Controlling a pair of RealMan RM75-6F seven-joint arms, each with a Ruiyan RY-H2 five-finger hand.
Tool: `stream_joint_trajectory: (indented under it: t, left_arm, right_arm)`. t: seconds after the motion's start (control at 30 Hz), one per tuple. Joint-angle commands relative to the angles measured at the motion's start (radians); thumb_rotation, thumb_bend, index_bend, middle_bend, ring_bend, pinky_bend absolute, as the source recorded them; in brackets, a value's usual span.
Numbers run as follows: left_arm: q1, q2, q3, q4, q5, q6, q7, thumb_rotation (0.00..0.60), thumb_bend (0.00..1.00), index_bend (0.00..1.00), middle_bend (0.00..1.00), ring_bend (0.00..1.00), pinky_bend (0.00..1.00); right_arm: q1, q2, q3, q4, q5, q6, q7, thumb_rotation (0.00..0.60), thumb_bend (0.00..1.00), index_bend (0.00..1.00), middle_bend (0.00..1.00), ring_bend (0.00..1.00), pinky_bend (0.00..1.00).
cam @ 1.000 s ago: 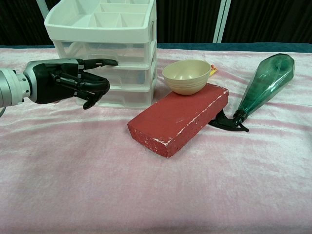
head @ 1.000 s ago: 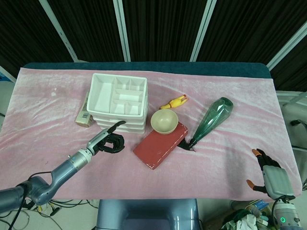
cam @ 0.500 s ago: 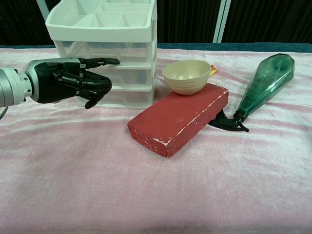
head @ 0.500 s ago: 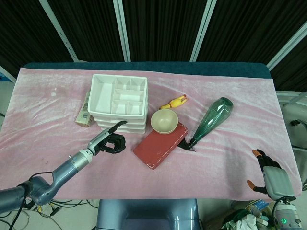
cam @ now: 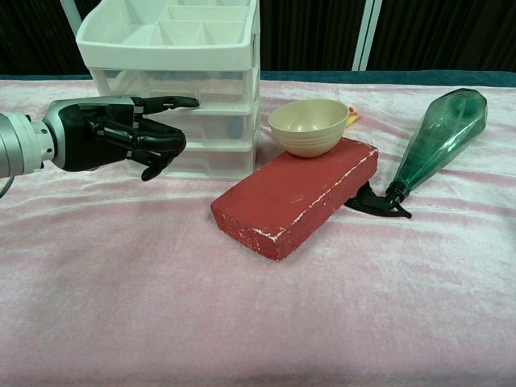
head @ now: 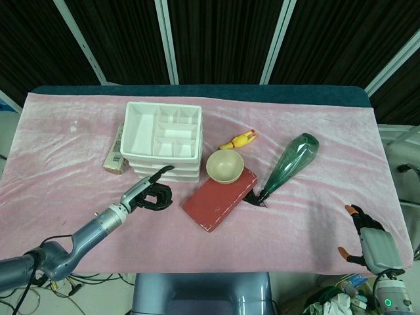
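The left hand [cam: 109, 133] hovers at the front of the white plastic drawer unit [head: 162, 140], one finger extended toward it, the other fingers curled in, grasping nothing. The right hand [head: 369, 237] sits at the desk edge, fingers spread. A cream bowl [cam: 309, 126] rests on the red brick [cam: 295, 194].

White drawer unit [cam: 189, 97], three tiers, upright, drawers closed, table's rear-left.
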Motion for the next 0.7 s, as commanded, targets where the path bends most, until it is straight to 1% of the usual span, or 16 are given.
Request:
stream_joint_trajectory:
  t: [0.03,0.17,0.23,0.3,0.7]
  left_arm:
    - [0.000,0.000,0.002,-0.001,0.001,0.000,0.002,0.600,0.35,0.00,0.62,0.60,0.68]
    - [0.001,0.004,0.007,-0.004,0.005,0.000,0.005,0.600,0.35,0.02,0.62,0.60,0.68]
    - [0.003,0.007,0.009,-0.008,0.008,0.004,0.006,0.600,0.35,0.07,0.62,0.60,0.68]
    - [0.003,0.011,0.013,-0.012,0.015,0.008,0.005,0.600,0.35,0.10,0.63,0.60,0.68]
    - [0.007,0.015,0.031,-0.011,0.032,0.016,0.002,0.600,0.35,0.12,0.63,0.60,0.68]
  right_arm:
    - [0.000,0.000,0.000,0.000,0.000,0.001,0.001,0.600,0.16,0.10,0.07,0.15,0.19]
    - [0.000,0.000,0.000,0.000,0.000,0.000,0.000,0.600,0.17,0.10,0.07,0.15,0.19]
    - [0.000,0.000,0.000,0.000,0.000,0.000,0.000,0.600,0.17,0.10,0.07,0.15,0.19]
    - [0.000,0.000,-0.001,-0.001,0.000,-0.001,0.000,0.600,0.17,0.10,0.07,0.15,0.19]
    - [0.000,0.000,0.000,-0.001,0.001,-0.001,-0.002,0.600,0.17,0.09,0.07,0.15,0.19]
